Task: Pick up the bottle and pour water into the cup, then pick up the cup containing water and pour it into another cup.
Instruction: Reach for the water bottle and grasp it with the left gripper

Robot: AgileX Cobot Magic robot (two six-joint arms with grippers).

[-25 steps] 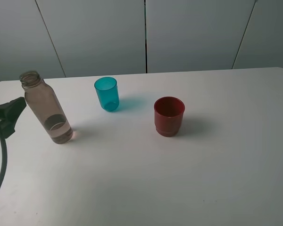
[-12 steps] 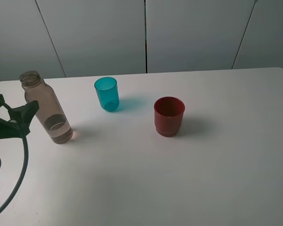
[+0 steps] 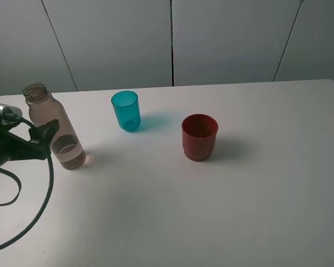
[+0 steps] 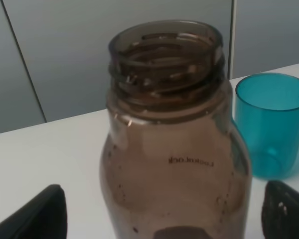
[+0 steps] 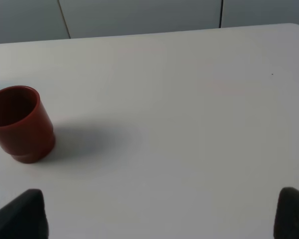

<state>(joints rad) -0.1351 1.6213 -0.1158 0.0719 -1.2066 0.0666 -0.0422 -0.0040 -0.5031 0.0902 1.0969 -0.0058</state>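
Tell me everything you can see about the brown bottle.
The bottle is tall, slim, see-through smoky brown plastic, with a threaded neck and no cap. It stands upright on the white table, toward its left side, with a little clear liquid at the bottom. Small lettering shows on its body. The open left pincer sits either side of it, not touching.

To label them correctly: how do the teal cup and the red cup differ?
The teal cup is translucent, the red cup opaque. The teal cup is narrower with straight sides; the red cup is wider and has a stepped base. Both stand upright on the table.
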